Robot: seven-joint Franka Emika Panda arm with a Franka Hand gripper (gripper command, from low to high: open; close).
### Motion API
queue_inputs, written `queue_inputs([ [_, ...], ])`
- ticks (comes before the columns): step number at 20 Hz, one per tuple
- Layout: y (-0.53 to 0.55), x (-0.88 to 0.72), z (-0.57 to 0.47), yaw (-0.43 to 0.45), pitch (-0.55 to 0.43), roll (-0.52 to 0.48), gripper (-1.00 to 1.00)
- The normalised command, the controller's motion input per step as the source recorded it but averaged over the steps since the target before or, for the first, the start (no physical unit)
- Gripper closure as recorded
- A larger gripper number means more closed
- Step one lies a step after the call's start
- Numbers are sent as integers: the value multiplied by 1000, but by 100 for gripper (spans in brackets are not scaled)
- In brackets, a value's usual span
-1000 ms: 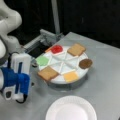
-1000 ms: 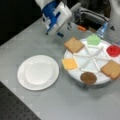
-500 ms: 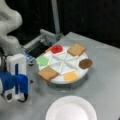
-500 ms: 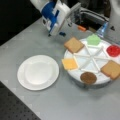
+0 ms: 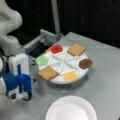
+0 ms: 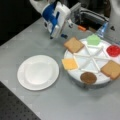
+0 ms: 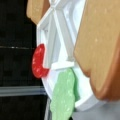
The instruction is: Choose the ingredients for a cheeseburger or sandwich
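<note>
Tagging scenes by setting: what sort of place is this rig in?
Probably a robot lab bench, not a kitchen: a plain grey tabletop against a black backdrop, toy food pieces in a white round sectioned tray, and the blue-and-white gripper beside it.

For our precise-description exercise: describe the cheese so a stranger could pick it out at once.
Find the round white tray with wedge compartments, beside the empty plate. The cheese lies on the tray's edge nearest that plate, between a toast and the patty. It is the only yellow square.
</note>
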Motion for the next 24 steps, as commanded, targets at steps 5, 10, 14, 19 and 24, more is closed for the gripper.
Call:
queue_inputs([
  [5,-126,307,-353,99,-175,291,-100],
  [10,-258,226,-206,128,-152,286,-100],
  [14,-188,219,-191,137,-141,279,-100],
  [19,-94,215,-209,127,-151,260,-100],
  [24,-112,204,-206,94,-141,246,-100],
])
